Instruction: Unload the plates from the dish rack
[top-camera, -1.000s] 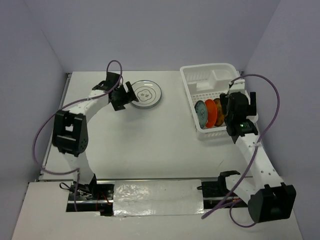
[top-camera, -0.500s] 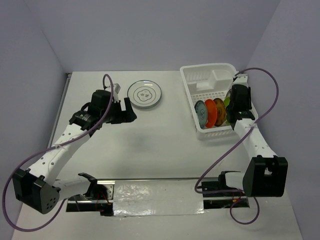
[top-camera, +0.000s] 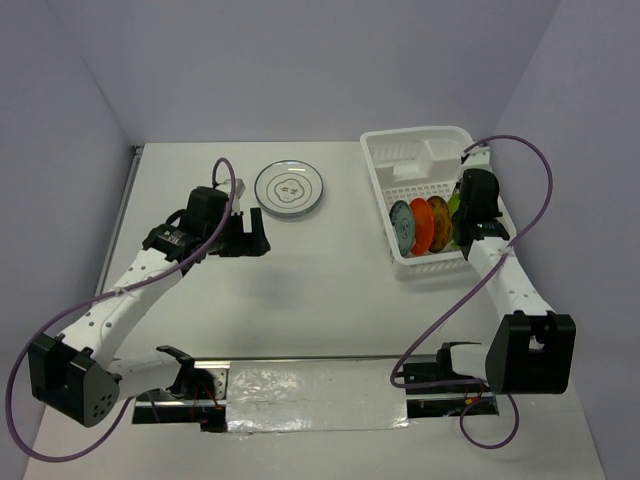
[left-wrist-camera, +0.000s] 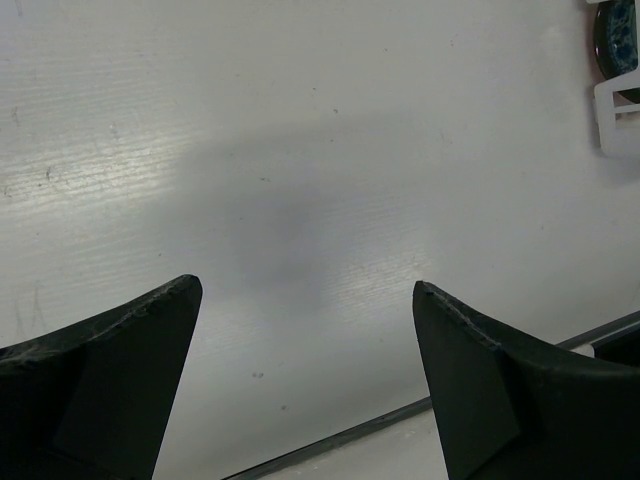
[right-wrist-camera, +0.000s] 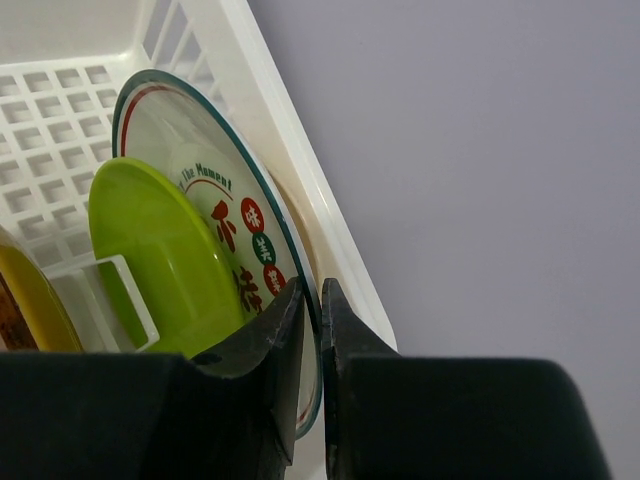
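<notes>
The white dish rack (top-camera: 420, 150) stands at the back right. Upright in it are a teal plate (top-camera: 401, 228), an orange plate (top-camera: 420, 226), a golden one (top-camera: 437, 221) and a yellow-green one (right-wrist-camera: 160, 262). Behind the yellow-green one, against the rack's right wall (right-wrist-camera: 285, 120), stands a white plate with red marks (right-wrist-camera: 250, 215). My right gripper (right-wrist-camera: 311, 288) is shut on that plate's rim, one finger on each side. A pale plate with a dark rim (top-camera: 289, 188) lies flat on the table. My left gripper (top-camera: 257, 232) hangs open near it, over bare table (left-wrist-camera: 300, 200), holding nothing.
The rack's near corner (left-wrist-camera: 615, 110) and the teal plate's edge (left-wrist-camera: 620, 35) show at the top right of the left wrist view. A foil-covered strip (top-camera: 300, 385) runs along the near table edge. Grey walls close in on three sides.
My right gripper moved to the rack's right side and closed on the white plate's rim. The left arm drew back from the flat plate toward the near side, still open.
</notes>
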